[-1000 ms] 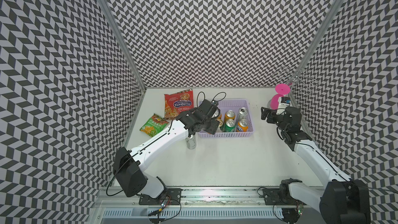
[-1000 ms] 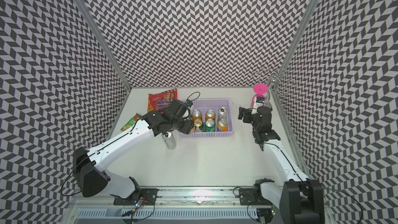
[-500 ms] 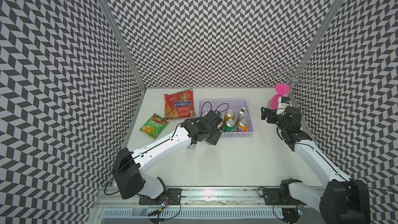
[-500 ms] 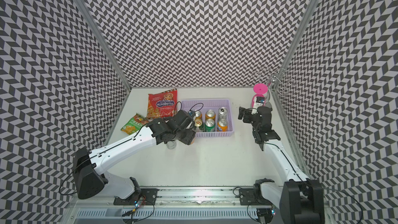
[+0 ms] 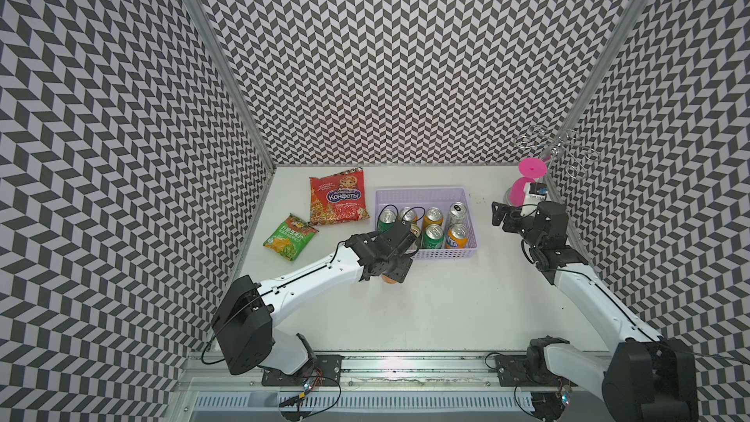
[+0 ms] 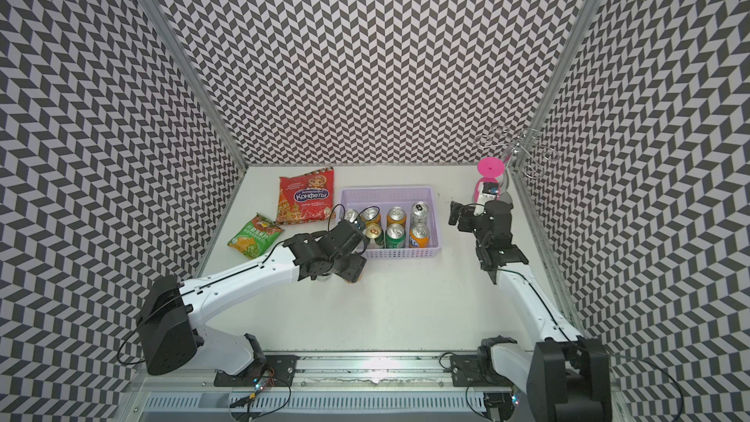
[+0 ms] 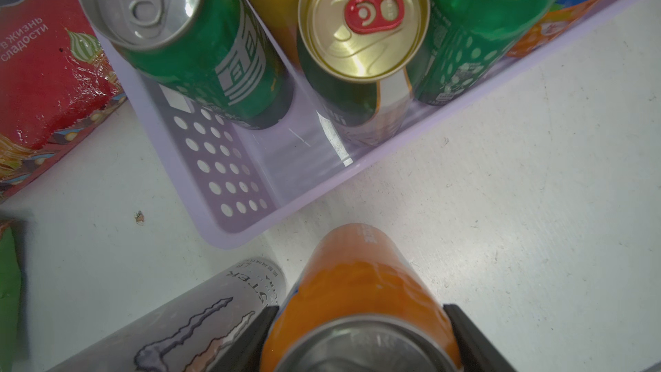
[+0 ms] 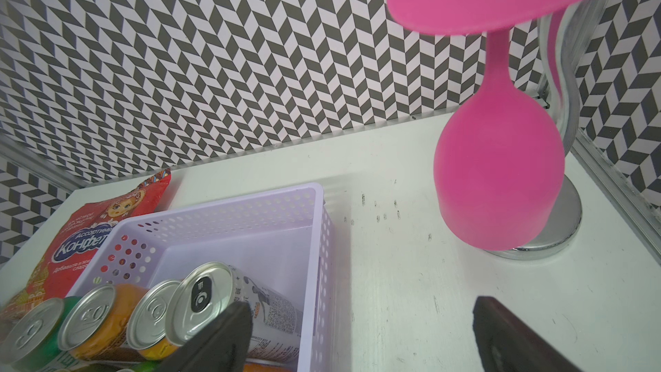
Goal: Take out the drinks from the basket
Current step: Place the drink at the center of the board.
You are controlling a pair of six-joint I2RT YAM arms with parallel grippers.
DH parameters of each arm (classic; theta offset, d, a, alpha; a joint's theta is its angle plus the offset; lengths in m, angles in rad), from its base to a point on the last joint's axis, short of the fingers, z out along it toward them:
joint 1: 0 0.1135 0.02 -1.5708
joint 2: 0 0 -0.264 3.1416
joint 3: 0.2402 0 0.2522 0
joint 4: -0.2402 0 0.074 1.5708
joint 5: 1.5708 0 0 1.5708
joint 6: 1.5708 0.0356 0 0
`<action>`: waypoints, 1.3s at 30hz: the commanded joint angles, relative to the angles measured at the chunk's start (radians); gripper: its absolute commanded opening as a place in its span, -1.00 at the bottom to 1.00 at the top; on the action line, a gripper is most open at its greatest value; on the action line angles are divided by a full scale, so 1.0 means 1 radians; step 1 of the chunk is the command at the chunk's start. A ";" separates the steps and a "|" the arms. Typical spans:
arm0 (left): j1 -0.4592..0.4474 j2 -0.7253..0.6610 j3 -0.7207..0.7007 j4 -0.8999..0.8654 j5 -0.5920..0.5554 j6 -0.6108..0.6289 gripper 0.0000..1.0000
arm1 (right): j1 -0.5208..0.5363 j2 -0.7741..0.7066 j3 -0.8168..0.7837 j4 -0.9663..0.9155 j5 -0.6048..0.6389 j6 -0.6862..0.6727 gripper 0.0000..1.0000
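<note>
Step in hand: an orange can (image 7: 354, 280) is being set down on the table (image 7: 536, 173).

- Left claw (image 7: 357, 320): clamped on the orange can, one finger on each side near its top. The can is held upright outside the basket (image 7: 229, 159), just off the basket's near corner. Whether its base touches the table cannot be told.
- A slim silver can (image 7: 200, 316) stands on the table just beside the held can, on the side away from the basket's middle. One finger (image 7: 264, 316) sits very near it.
- Seven cans are counted inside the basket in a top view (image 5: 422, 190), among them the gold-topped can (image 7: 363, 19).
- Right claw (image 8: 361, 332): spread wide and empty, held over the table between the basket and the pink goblet (image 8: 500, 173).

Judgement on doing the step well:
- The can should be lowered straight down until the base sits flat, and the tilt checked before letting go.
- The jaws should be opened only as far as needed, since the finger beside the silver can could knock it over.
- The claw should then be lifted straight up, clear of both tops, before it is swung back over the basket.
</note>
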 commanded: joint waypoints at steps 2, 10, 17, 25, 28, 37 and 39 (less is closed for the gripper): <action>-0.007 -0.002 -0.012 0.118 -0.040 -0.017 0.13 | -0.002 -0.019 -0.009 0.049 -0.003 0.001 0.99; -0.005 0.034 -0.039 0.139 -0.052 -0.019 0.14 | -0.002 -0.019 -0.008 0.049 -0.005 -0.001 0.99; -0.005 0.048 -0.060 0.160 -0.060 -0.020 0.17 | -0.002 -0.018 -0.008 0.048 -0.006 -0.002 0.99; -0.006 0.059 -0.076 0.176 -0.076 -0.019 0.32 | -0.002 -0.011 -0.008 0.050 -0.013 -0.001 0.99; -0.005 0.061 -0.078 0.174 -0.083 -0.018 0.38 | -0.002 -0.010 -0.008 0.050 -0.013 -0.001 0.99; -0.005 0.043 -0.060 0.170 -0.092 -0.003 0.60 | -0.002 0.006 -0.004 0.062 -0.057 -0.009 0.99; -0.005 0.037 -0.050 0.160 -0.102 0.003 0.65 | -0.003 0.010 -0.004 0.063 -0.070 -0.014 0.99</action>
